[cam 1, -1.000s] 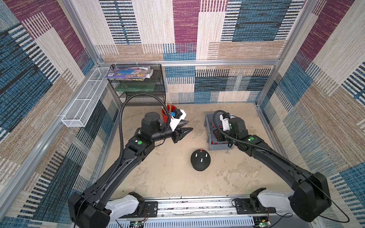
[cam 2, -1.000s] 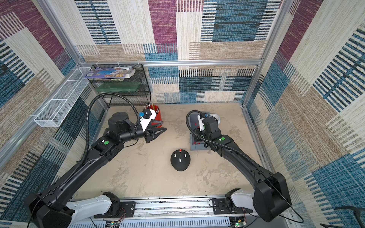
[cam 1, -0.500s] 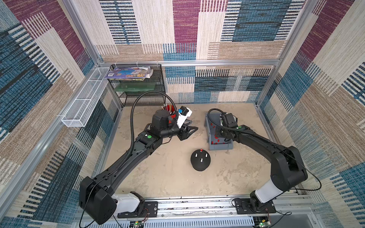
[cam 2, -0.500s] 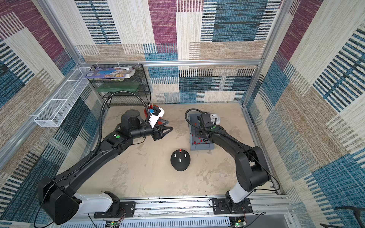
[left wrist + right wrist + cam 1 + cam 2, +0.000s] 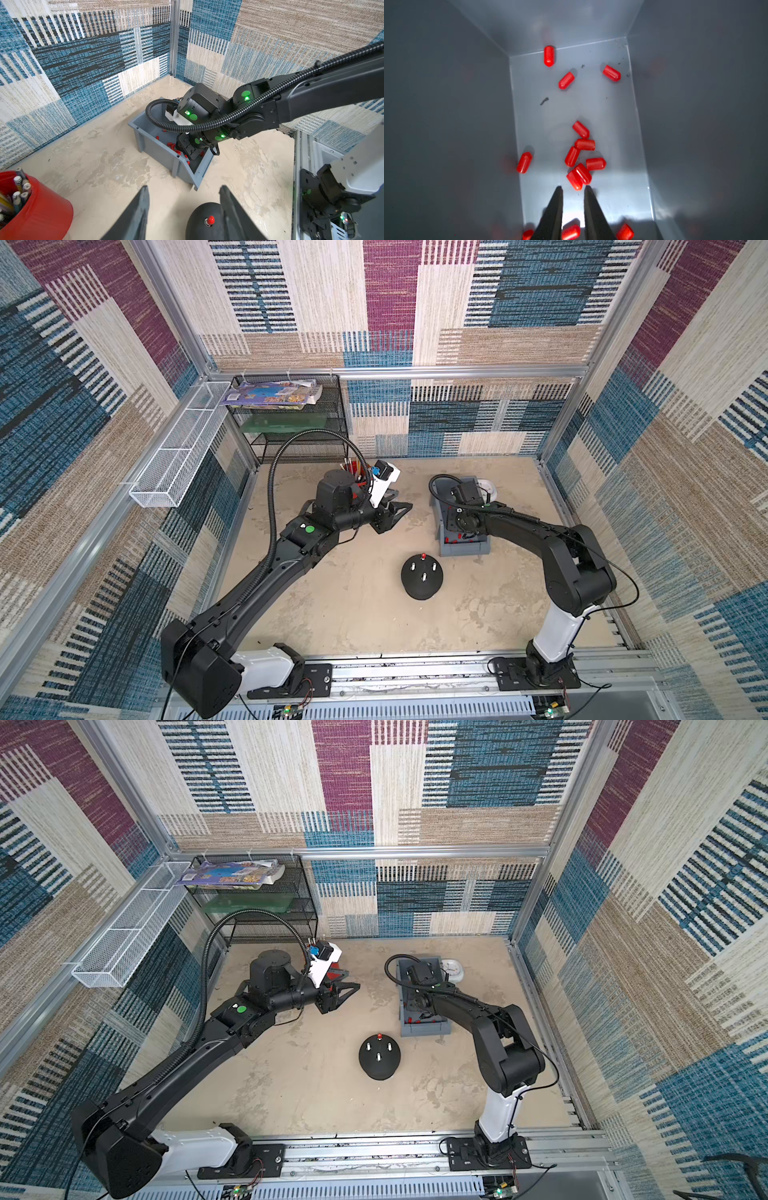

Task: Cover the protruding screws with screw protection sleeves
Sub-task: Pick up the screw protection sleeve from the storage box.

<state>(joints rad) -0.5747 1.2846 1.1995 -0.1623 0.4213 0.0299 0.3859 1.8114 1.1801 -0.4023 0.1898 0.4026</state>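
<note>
Change over the last second: the left arm had swung its wrist slightly rightward. The right arm had folded its elbow up and lowered its tool into the bin.

Left: the left gripper hung above the table with fingers wide apart and empty. A red cup of pencils stood near it, on the far-left side.

Centre: a black dome sat on the table, nearer than the bin. Four screws stood upright on it. The far one wore a fitted sleeve; three were bare.

Right: a grey bin held the loose sleeves. The right gripper was down inside it, fingers a narrow gap apart, nothing between the tips. Two touching sleeves lay just beyond them.

Step, as judged: picking the second sleeve. The next move probably calls for a short advance onto one of the pair, then closing across its width without catching its neighbour, and lifting clear of the bin walls.
</note>
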